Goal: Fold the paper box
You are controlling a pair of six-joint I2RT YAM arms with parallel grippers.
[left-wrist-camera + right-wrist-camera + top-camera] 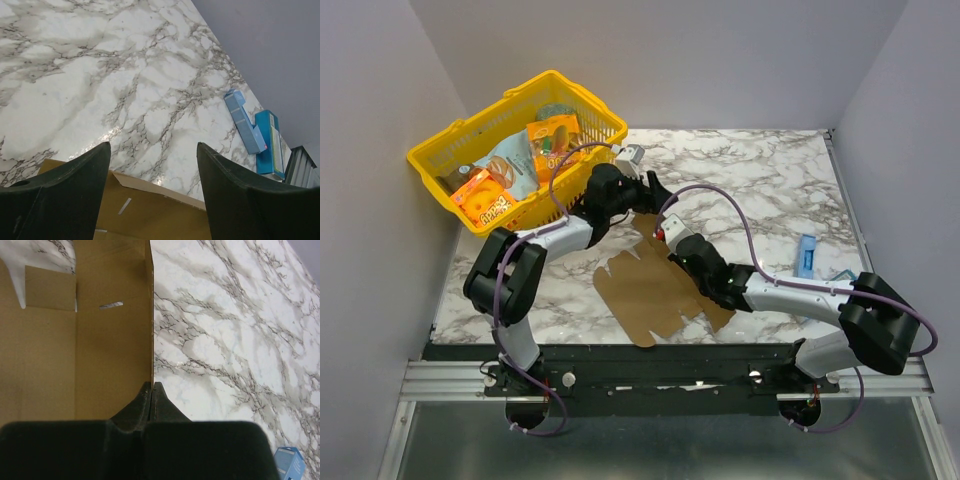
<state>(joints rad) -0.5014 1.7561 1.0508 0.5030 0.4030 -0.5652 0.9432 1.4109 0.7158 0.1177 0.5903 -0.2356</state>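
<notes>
The paper box (645,292) is a brown die-cut sheet on the marble table (760,180), its right side held raised. My right gripper (658,238) is shut on the sheet's right-hand edge. In the right wrist view that edge of the paper box (100,340) runs straight into the closed right gripper (151,385). My left gripper (653,198) hangs just beyond the sheet's far end. In the left wrist view the left gripper (154,145) is open and holds nothing. The far edge of the paper box (150,210) lies below and between its fingers.
A yellow basket (428,168) with printed snack packs stands at the back left. Blue packets (806,256) lie near the table's right edge, the blue packets (243,121) showing in the left wrist view too. Grey walls enclose the table on three sides.
</notes>
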